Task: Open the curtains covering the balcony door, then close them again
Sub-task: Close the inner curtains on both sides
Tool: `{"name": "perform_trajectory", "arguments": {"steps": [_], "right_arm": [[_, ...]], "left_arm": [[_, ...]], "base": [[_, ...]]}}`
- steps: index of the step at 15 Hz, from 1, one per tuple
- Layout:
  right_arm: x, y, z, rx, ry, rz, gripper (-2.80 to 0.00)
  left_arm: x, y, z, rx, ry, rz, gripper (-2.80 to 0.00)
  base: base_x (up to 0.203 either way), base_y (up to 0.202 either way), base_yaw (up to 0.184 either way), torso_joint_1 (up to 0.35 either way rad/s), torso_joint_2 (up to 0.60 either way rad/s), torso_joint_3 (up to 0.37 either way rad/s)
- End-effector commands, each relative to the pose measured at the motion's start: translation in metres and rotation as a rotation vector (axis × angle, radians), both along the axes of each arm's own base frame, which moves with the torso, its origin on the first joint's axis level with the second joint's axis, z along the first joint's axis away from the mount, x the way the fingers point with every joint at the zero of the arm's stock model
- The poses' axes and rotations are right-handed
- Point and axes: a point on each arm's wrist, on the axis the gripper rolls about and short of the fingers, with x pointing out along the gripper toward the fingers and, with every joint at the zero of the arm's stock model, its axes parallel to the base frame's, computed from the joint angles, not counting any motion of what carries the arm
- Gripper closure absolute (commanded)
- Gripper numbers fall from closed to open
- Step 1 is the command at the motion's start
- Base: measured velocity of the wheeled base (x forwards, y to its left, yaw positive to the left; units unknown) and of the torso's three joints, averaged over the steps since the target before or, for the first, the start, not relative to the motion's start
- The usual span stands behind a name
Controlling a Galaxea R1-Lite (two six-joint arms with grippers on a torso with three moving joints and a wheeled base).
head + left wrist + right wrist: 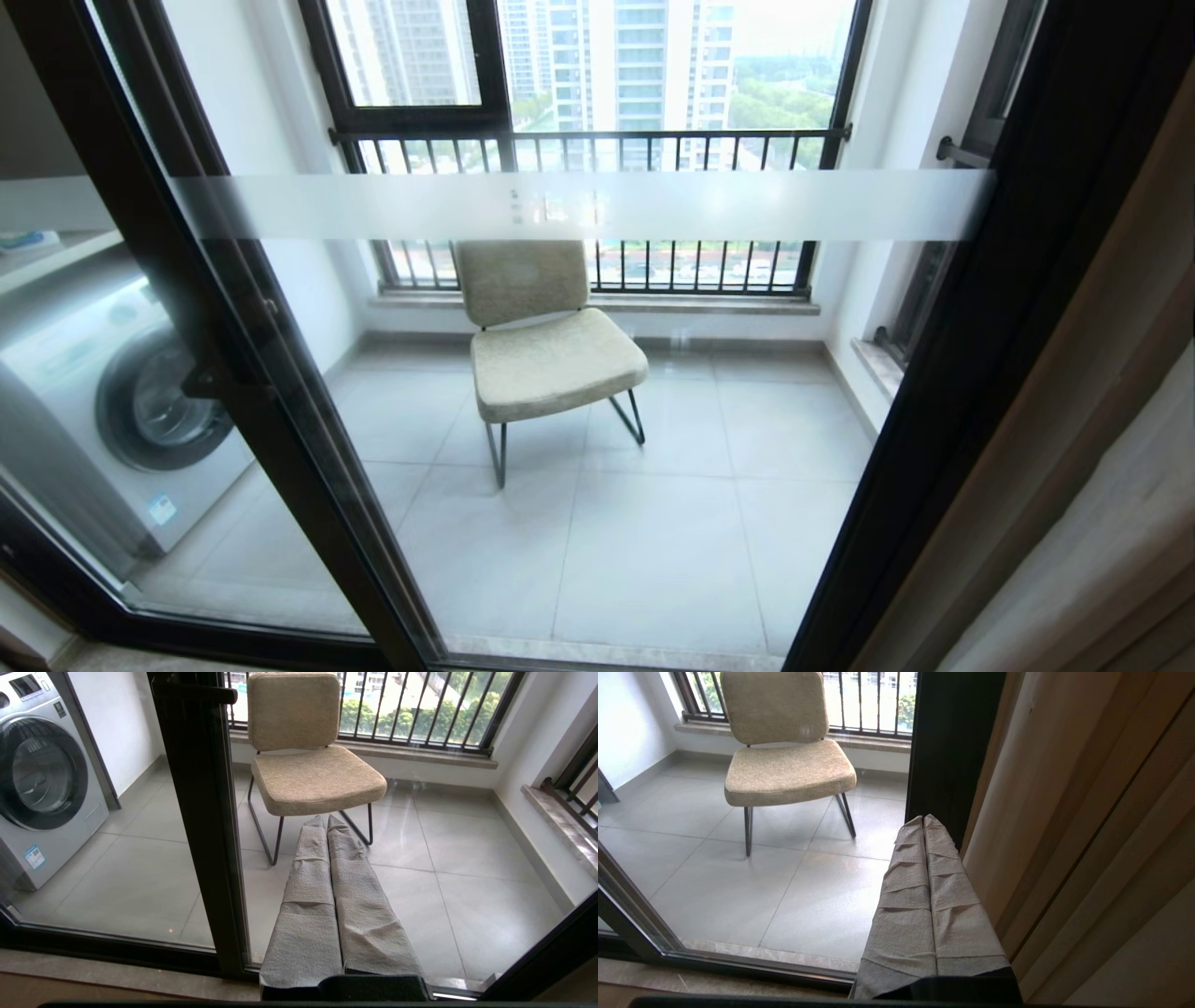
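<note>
Two grippers show, each only in its own wrist view, and neither appears in the head view. The left gripper (pixel 326 820) has its grey-wrapped fingers (pixel 308 896) pressed together along their whole length, holding nothing; it fills the lower middle of the frame, its tips pointing at the chair (pixel 306 760) behind the glass. The right gripper (pixel 923 819) is likewise closed and empty, its fingers (pixel 945 900) rising from the bottom middle of the frame toward the dark door upright.

Just beside the right gripper, filling the right half of that frame, hang the curtains (pixel 1064 826), gathered in beige folds; whether the fingers brush the nearest fold is hard to say. In the head view the curtains (pixel 1111 467) take up only the right edge and lower right corner, so the door (pixel 308 448) stands uncovered across the rest of the picture. Its black frame runs diagonally at lower left and along the right, and a frosted band (pixel 579 205) crosses the glass in the upper third.

Through the glass, the chair (pixel 546 336) sits at centre on pale floor tiles. A washer (pixel 121 411) stands at the left edge. A railed window (pixel 597 140) spans the top of the frame, with tall buildings beyond.
</note>
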Motion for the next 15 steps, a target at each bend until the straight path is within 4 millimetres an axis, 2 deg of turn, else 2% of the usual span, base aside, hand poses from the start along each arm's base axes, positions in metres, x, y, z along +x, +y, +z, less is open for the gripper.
{"name": "perform_trajectory", "arguments": {"steps": [1,7,15], "right_arm": [[0.000,0.000,0.013,0.000,-0.013,0.000,0.00],[0.010,0.000,0.032,-0.042,-0.003,-0.008,0.00],[0.033,0.001,0.061,-0.051,0.022,-0.119,0.00]], "left_arm": [[0.000,0.000,0.000,-0.001,-0.001,0.001,0.00],[0.000,0.000,0.000,-0.001,-0.001,0.001,0.00],[0.000,0.000,0.000,-0.001,-0.001,0.001,0.00]], "base": [[0.000,0.000,0.000,0.000,0.00,0.000],[0.000,0.000,0.000,0.000,0.00,0.000],[0.000,0.000,0.000,0.000,0.00,0.000]]}}
